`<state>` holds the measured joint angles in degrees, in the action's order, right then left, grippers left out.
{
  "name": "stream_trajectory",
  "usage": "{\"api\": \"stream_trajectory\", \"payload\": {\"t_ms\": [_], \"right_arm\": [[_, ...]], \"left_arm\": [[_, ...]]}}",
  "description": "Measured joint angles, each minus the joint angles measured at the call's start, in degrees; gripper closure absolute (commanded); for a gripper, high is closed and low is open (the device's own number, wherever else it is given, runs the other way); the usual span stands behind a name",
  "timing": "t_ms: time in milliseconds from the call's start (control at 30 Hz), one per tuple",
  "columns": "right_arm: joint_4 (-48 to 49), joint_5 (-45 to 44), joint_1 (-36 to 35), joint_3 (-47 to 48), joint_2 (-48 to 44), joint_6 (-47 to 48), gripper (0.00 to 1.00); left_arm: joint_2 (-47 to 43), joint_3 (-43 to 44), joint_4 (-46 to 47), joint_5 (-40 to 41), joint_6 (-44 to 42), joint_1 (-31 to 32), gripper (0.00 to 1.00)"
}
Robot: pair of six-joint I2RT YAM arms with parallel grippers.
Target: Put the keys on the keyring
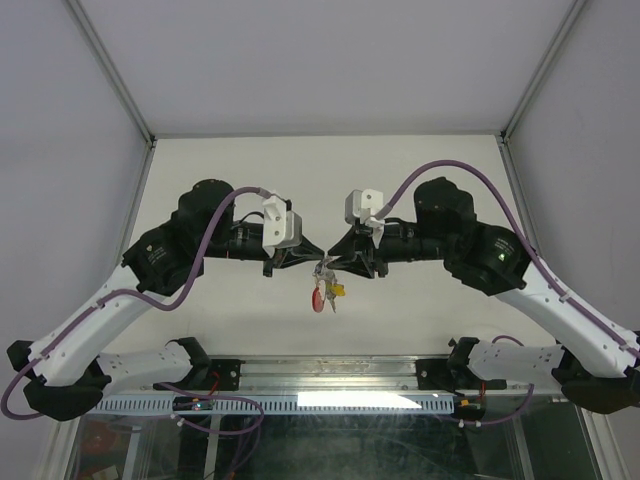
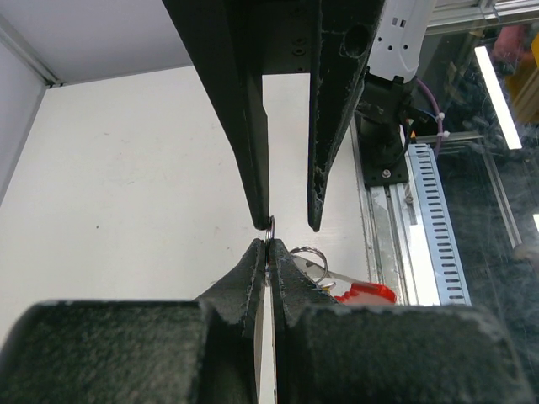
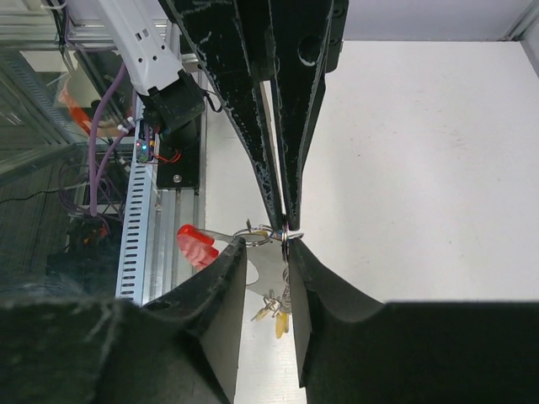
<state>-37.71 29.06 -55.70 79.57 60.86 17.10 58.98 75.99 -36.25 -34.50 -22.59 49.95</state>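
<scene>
Grippers first, top external view. Noted left gripper and right gripper tip to tip above the table, midway between its left and right edges and nearer its near edge than its far one. Placed keyring at the meeting point, too small here to trace. Logged keys hanging in a bunch just below the tips, clear of the table: red key lowest, yellow key beside it toward the right edge. Could not read either jaw gap from this height.

Left wrist view. Found left gripper pinched tight on keyring, wire upright between the two pads, top of the loop poking out beyond them. Found right gripper pointing in from the top of frame, jaws parted to a moderate gap with nothing between them. One fingertip touching the top of the loop, the other standing off to the side. Spotted a second ring and red key just past the left gripper's fingers, on the near-edge side.

Right wrist view. Same reading: right gripper's fingers apart, no clamp on anything, one finger against keyring. Left gripper's fingers closed to a point on the loop. Red key off to the near-edge side, yellow key dangling below, seen through the gap.
</scene>
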Motion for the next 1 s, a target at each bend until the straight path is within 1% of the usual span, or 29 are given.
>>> {"api": "stream_trajectory", "payload": {"t_ms": [133, 467, 667, 833, 933, 1000], "right_arm": [[-0.33, 0.17, 0.00, 0.59, 0.28, 0.52, 0.79], [-0.81, 0.28, 0.00, 0.59, 1.81, 0.85, 0.82], [-1.27, 0.35, 0.00, 0.66, 2.45, 1.05, 0.93], [-2.12, 0.37, 0.00, 1.25, 3.04, 1.07, 0.93], [-2.21, 0.42, 0.00, 1.29, 3.08, 1.07, 0.85], [-2.25, 0.48, 0.00, 1.33, 3.08, 1.05, 0.84]], "left_arm": [[0.68, 0.70, -1.57, -0.11, -0.76, 0.00, 1.00], [1.05, 0.81, -3.28, -0.11, -1.49, 0.00, 1.00], [1.09, 1.14, -4.07, -0.13, -2.01, 0.00, 1.00], [1.09, 1.27, -4.63, -0.37, -2.27, 0.00, 1.00], [1.09, 1.31, -4.74, -0.48, -2.32, 0.00, 1.00], [1.09, 1.36, -4.70, -0.52, -2.32, 0.00, 1.00]]}}
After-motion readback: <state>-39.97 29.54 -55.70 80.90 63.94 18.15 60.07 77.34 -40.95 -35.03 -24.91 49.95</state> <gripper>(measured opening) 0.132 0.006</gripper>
